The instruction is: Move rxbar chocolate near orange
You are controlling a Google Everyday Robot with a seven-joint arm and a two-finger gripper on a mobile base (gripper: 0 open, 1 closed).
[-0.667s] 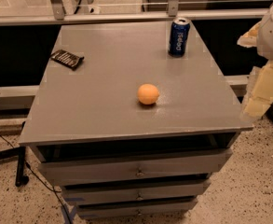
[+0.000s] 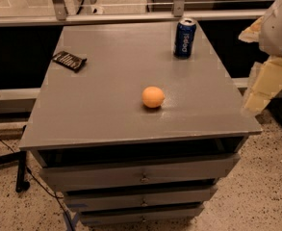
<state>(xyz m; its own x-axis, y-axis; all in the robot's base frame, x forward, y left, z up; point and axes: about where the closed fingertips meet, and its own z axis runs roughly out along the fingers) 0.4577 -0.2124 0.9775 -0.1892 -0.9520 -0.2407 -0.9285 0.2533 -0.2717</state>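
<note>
The rxbar chocolate (image 2: 69, 60) is a flat dark bar with white print. It lies near the far left edge of the grey table top (image 2: 107, 109). The orange (image 2: 153, 96) sits near the middle of the table, well to the right of the bar and closer to the front. My gripper (image 2: 264, 86) shows as pale cream blocks hanging off the white arm (image 2: 280, 25) at the right edge of the view. It is beyond the table's right edge, far from the bar, and holds nothing that I can see.
A blue soda can (image 2: 185, 37) stands upright at the far right of the table. The table is a drawer cabinet with several drawers (image 2: 140, 174) in front. A metal rail (image 2: 121, 17) runs behind it. Speckled floor lies below.
</note>
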